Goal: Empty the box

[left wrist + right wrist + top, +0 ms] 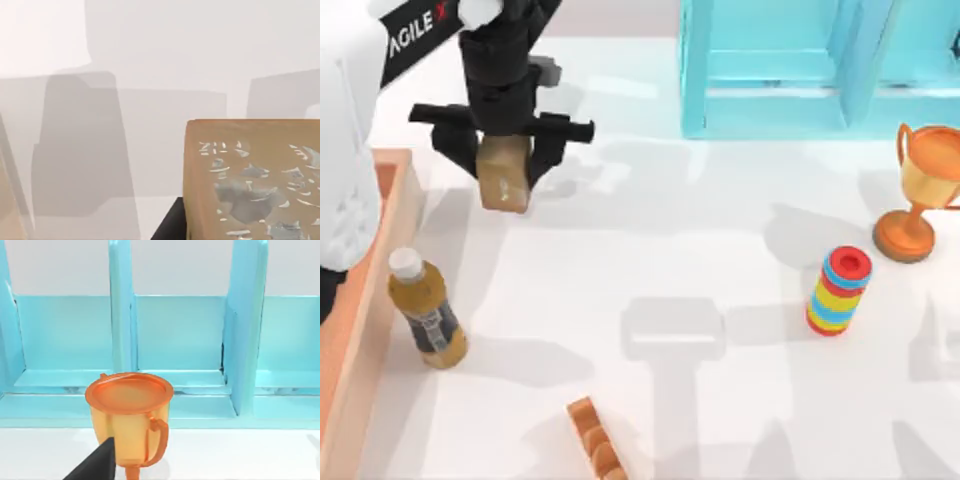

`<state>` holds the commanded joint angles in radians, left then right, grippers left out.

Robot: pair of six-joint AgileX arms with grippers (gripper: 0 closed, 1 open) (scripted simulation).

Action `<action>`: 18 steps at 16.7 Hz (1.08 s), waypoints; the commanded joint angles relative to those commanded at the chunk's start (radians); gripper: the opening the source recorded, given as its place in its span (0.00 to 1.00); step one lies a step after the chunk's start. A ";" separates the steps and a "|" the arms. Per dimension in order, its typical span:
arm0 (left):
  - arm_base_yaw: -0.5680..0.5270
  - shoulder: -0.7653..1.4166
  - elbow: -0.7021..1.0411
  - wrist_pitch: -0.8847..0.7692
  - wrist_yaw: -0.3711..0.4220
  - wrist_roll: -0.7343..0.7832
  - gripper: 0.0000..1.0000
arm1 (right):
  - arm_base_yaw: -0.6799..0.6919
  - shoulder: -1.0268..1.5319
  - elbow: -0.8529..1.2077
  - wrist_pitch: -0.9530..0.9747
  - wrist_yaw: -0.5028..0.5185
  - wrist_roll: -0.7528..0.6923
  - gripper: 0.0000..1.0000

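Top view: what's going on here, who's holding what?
The left gripper is shut on a small tan block, held above the table just right of the wooden box. A bottle stands on the table beside the box's wall. The right gripper sits near the trophy cup by the blue cabinet.

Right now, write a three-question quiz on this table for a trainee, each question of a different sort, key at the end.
1. True or false: the left gripper is shut on the tan block above the table.
2. Where is the bottle? A) lying inside the box B) on the table, just outside the box's rim C) in the light blue cabinet
3. Fill in: the stack of coloured rings stands nearest the ____.

Key: 1 true; 2 B; 3 trophy cup.
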<state>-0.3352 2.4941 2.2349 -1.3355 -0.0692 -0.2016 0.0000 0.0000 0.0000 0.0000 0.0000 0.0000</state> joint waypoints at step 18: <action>0.081 -0.012 -0.095 0.110 0.075 -0.021 0.38 | 0.000 0.000 0.000 0.000 0.000 0.000 1.00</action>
<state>-0.2547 2.4825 2.1398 -1.2259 0.0060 -0.2224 0.0000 0.0000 0.0000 0.0000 0.0000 0.0000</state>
